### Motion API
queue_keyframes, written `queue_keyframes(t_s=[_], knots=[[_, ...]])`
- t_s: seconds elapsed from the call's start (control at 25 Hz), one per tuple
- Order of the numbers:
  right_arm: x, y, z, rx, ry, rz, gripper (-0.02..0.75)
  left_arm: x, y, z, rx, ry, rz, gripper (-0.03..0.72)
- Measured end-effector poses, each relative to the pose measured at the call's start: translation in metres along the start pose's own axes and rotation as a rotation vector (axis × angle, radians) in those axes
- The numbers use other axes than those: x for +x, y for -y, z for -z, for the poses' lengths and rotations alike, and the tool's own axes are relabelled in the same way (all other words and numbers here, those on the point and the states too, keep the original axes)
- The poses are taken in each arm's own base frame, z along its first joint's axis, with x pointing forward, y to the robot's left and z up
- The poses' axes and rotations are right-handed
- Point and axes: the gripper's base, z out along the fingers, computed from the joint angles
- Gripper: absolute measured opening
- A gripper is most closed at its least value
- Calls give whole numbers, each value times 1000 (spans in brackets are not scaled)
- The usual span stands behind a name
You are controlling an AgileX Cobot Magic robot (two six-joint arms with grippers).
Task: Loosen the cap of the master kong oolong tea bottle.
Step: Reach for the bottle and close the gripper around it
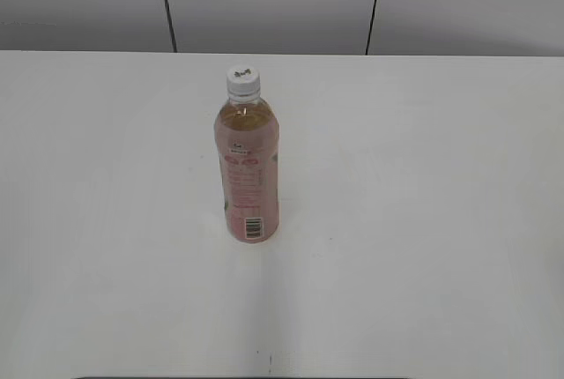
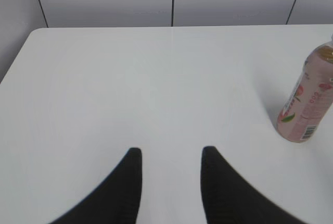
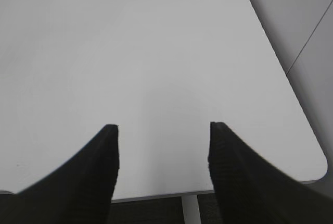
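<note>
The master kong oolong tea bottle (image 1: 248, 176) stands upright near the middle of the white table, amber tea inside, pink label with a barcode facing the camera. Its white ribbed cap (image 1: 243, 82) sits on top. The bottle also shows at the right edge of the left wrist view (image 2: 308, 103), its cap cut off by the frame. My left gripper (image 2: 170, 153) is open and empty, hovering over bare table well left of the bottle. My right gripper (image 3: 164, 127) is open and empty over the table's corner; the bottle is out of its view. Neither gripper shows in the exterior view.
The white table (image 1: 423, 220) has a rounded corner and edge in the right wrist view (image 3: 312, 166), with dark floor and a table leg below. A grey panelled wall (image 1: 282, 0) runs behind the table.
</note>
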Motion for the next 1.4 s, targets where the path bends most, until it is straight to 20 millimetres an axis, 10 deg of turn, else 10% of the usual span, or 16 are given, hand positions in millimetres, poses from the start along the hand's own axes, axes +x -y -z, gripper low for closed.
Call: queue_keyframes(t_s=[1.4], knots=[[0,0,0,0,0,0,420,-9,0,-17,-1,-92,-1,244]])
